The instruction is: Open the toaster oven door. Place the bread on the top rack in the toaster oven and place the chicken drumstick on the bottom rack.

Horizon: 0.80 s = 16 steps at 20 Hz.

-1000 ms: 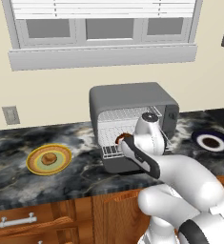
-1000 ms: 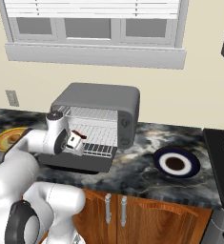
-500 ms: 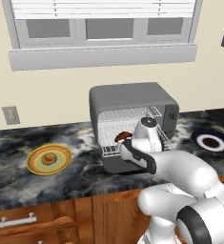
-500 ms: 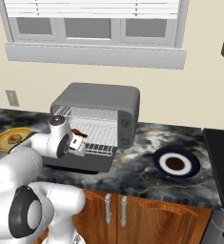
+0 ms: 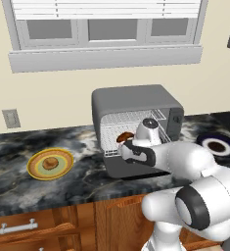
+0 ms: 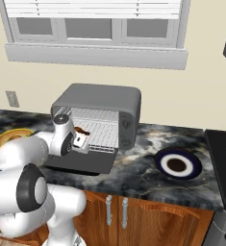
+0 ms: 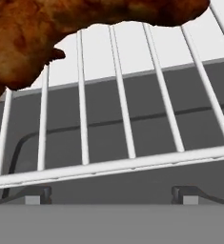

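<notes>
The oven [image 5: 136, 105] stands on the dark marbled tabletop [image 5: 18, 184] below the window, and its door [image 5: 136, 169] is open – it lies flat in front of the box. The arm reaches to the oven mouth, and the end effector [image 6: 84, 141] is at the front of the racks, above the door. Its jaws stand apart and hold nothing.

The drumstick [image 5: 124, 138] lies on a wire rack [image 7: 132, 162] inside the oven, at the left part of the opening as the left base view shows it. It is free of the end effector. In the hand view the drumstick [image 7: 32, 38] is at the top, resting on the silver bars, with the grey open door and its thin dark groove under the rack. From these pictures I cannot tell for sure which of the 2 racks it is.

The bread [image 5: 50, 163] sits on a yellow plate [image 5: 35, 171] with a green inner ring, well apart from the oven on its left side. On the other side of the oven there is a dark blue plate [image 6: 191, 169] with a white ring – it lies near the stove edge.
</notes>
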Motion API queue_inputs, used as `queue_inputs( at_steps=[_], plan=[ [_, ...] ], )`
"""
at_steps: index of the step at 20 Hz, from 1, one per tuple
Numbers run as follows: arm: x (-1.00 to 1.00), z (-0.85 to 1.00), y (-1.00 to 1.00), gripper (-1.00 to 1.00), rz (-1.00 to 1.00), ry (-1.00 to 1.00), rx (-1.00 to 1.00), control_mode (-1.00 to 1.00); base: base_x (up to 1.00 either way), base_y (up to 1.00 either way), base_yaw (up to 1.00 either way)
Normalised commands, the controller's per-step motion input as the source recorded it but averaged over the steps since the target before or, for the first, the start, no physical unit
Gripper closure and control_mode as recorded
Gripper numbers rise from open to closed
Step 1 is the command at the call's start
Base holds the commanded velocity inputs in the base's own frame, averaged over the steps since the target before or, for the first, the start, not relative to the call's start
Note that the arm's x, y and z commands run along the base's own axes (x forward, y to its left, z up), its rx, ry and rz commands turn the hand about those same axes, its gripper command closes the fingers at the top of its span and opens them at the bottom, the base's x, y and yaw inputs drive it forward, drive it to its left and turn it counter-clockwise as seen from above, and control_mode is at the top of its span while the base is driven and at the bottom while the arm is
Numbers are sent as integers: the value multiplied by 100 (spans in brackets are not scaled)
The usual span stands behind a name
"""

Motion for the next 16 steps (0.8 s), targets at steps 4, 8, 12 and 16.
queue_inputs(
  at_steps=[4, 8, 12, 16],
  plan=[
    [42, 2, 0, -100, 0, 0, -3, -100, 0, 0, 0],
    [39, 0, 0, -100, 0, -3, -2, -100, 0, 0, 0],
    [27, 4, 3, -100, 0, -10, 0, -100, 0, 0, 0],
    [15, 1, 1, -100, 0, -14, 0, -100, 0, 0, 0]
  ],
)
